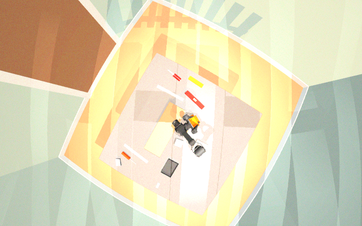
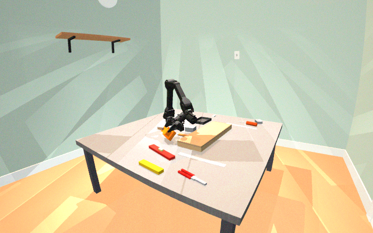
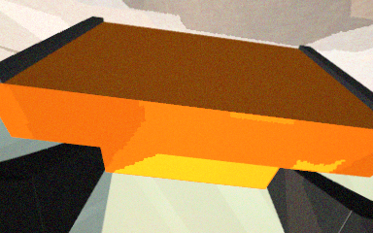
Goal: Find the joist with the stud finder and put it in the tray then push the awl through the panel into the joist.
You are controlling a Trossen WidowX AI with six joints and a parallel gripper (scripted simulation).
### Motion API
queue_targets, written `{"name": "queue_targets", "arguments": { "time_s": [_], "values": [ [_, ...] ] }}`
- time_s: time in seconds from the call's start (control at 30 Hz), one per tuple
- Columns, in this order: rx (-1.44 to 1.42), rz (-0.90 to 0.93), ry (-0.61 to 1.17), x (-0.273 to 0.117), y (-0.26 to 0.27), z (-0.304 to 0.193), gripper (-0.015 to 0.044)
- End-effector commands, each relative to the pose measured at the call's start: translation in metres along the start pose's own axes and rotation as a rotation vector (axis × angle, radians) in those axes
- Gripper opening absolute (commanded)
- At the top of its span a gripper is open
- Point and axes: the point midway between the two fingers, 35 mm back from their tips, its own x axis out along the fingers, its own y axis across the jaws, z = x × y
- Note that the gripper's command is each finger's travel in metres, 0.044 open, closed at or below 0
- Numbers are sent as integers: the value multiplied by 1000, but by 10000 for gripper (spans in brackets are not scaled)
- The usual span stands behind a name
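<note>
My gripper (image 1: 191, 123) (image 2: 168, 131) (image 3: 189, 147) is shut on the orange stud finder (image 1: 194, 121) (image 2: 169, 134) (image 3: 204, 126). The stud finder is tilted and held above the table, beside the near end of the floor panel (image 1: 159, 138) (image 2: 214, 129), not over it. The dark tray (image 1: 168, 166) (image 2: 203, 120) shows no object in it. A small orange piece (image 2: 181, 134) lies close beside the panel; whether it is the awl I cannot tell. An orange-handled tool with a thin shaft (image 1: 126, 155) (image 2: 251, 123) lies beyond the panel. The joist is not visible.
A red level (image 1: 190, 95) (image 2: 164, 154), a yellow bar (image 1: 195, 81) (image 2: 150, 166) and a red-handled tool (image 1: 176, 77) (image 2: 187, 174) lie on the table (image 1: 240, 138) (image 2: 220, 189). A grey block (image 1: 178, 142) (image 2: 190, 128) is by the arm. White strips flank the panel.
</note>
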Motion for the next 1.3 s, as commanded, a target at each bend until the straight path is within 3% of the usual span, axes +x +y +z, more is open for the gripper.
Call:
{"name": "queue_targets", "arguments": {
  "time_s": [0.0, 0.63, 1.27],
  "values": [
    [-1, -3, 36, 0, -1, -1, 0],
    [-2, -24, 125, -5, -3, -21, 0],
    [-6, -16, 114, 10, -4, 5, 0]
  ]
}}
